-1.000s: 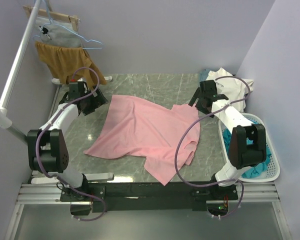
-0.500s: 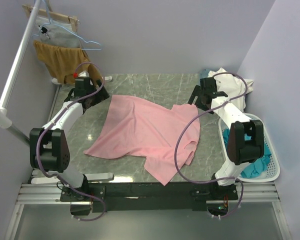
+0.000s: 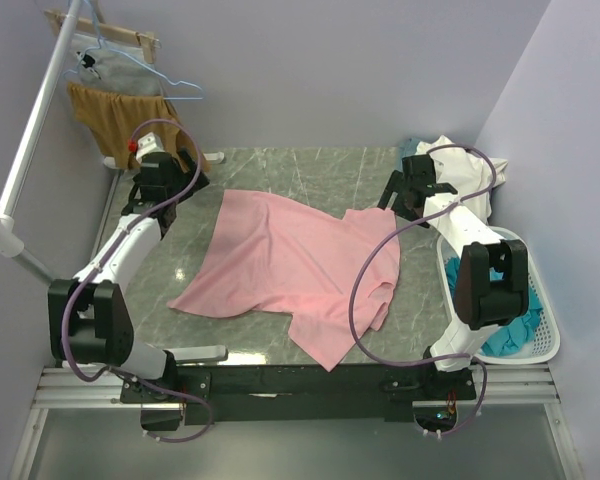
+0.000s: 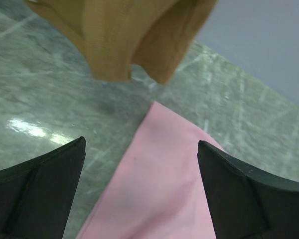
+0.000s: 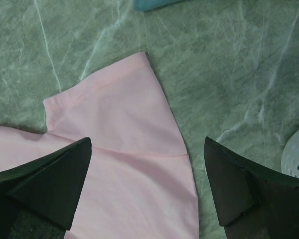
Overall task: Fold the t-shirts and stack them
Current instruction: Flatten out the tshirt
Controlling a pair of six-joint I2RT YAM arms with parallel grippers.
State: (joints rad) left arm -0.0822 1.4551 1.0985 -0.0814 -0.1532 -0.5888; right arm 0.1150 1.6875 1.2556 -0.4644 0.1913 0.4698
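**Inspector:** Location of the pink t-shirt (image 3: 300,265)?

**Assistant:** Spread unfolded and rumpled across the middle of the marble table (image 3: 280,165).

**Inspector:** Grippers?

**Assistant:** The left gripper (image 4: 140,144) has its jaws wide apart and holds nothing. It hovers over the shirt's far left corner. The right gripper (image 5: 147,142) is equally wide and empty, above a sleeve.

**Inspector:** Surroundings, obstructions?

**Assistant:** A mustard-brown garment (image 4: 124,35) hangs just beyond the left gripper, its hem above the table near the shirt's corner. A cream-white shirt (image 3: 465,175) is heaped at the far right corner, beside the right gripper. A white laundry basket (image 3: 546,330) at the right edge holds teal shirts (image 3: 515,335), with the right arm partly in front of it.
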